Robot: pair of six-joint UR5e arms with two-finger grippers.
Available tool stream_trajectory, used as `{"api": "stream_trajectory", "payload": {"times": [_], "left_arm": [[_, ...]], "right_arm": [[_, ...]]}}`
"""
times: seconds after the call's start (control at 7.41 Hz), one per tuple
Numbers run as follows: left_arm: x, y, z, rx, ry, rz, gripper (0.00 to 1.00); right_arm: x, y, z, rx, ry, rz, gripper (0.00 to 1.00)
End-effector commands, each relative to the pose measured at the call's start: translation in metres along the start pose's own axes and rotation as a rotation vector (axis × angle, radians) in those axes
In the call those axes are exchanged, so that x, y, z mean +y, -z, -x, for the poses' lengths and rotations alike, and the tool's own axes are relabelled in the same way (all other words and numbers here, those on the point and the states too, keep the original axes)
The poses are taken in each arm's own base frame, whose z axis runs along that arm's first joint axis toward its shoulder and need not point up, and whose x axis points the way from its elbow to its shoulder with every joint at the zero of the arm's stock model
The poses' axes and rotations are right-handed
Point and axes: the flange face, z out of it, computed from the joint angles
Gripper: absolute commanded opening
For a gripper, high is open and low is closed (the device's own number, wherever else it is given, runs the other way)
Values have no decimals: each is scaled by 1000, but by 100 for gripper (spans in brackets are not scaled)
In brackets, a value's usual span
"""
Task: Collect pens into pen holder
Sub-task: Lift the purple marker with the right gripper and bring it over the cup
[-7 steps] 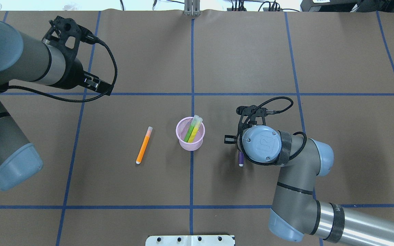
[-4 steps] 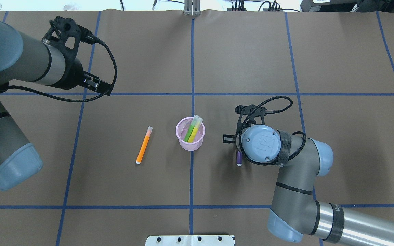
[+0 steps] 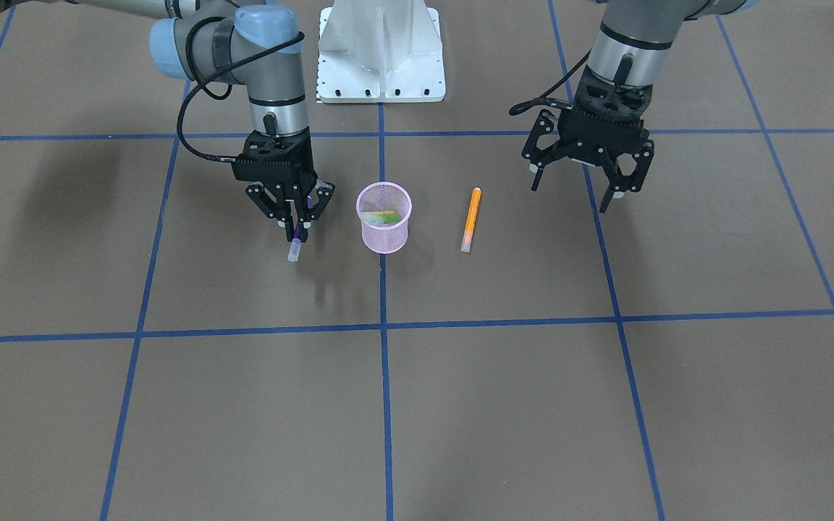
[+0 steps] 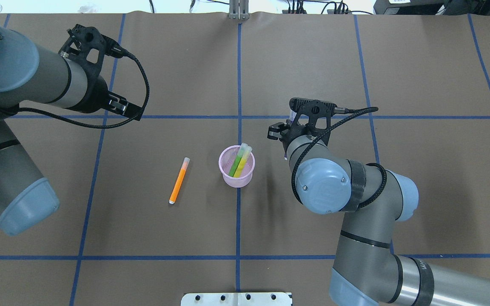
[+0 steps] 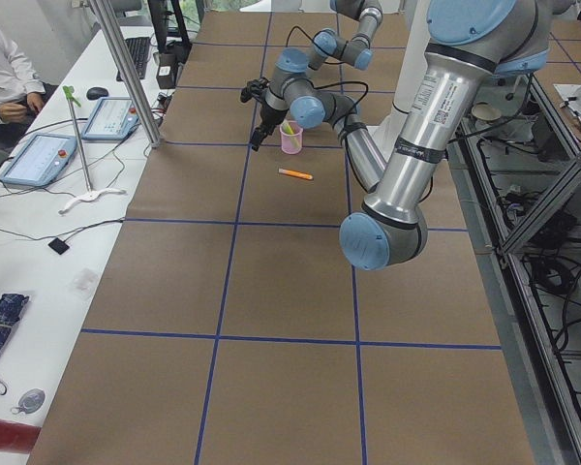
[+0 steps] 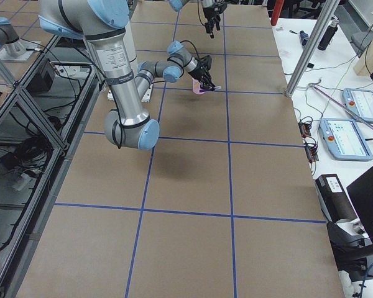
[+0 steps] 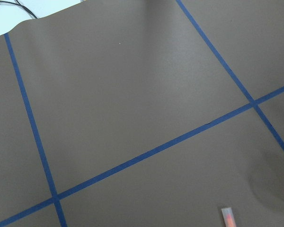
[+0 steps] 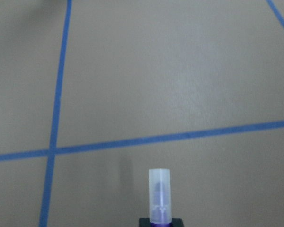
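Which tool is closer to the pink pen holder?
Right. The right tool, gripping the purple pen, is beside the pen holder; the left tool is farther off, beyond the orange pen.

Pen holder (image 3: 384, 230) pink wire mesh; purple pen (image 8: 159, 195) cap frosted translucent plastic; table cover (image 3: 496, 405) matt brown.

1. Left arm (image 4: 36, 85) & right arm (image 4: 368, 238): grey tube links, silver sections, pale-blue round joint caps.
2. Right elbow cap (image 4: 323, 185): small screws round the edge; black strap (image 4: 355, 187) next to it.
3. Black cable (image 4: 347, 111) loops off each wrist.
4. Left claw (image 3: 583, 192), right claw (image 3: 295, 226): black, skeletal links w/ cut-outs.
5. Base plate (image 3: 381, 51): white, bolt holes along the edge.
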Motion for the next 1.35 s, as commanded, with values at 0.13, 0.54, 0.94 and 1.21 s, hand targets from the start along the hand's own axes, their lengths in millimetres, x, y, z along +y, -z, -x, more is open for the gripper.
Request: {"api": "stream_trajectory", "payload": {"times": [0.13, 0.54, 0.94, 1.21], "left_arm": [[-3, -30, 4, 0, 4, 8, 100], [-6, -50, 8, 18, -4, -16, 100], [-6, -48, 7, 22, -5, -20, 100], [-5, -47, 7, 23, -5, -21, 100]], "right_arm": [[18, 49, 44, -79, -156, -250, 0], [65, 61, 69, -95, -126, -323, 0], [85, 39, 91, -65, -92, -343, 0], [94, 32, 91, -50, -67, -340, 72]]}}
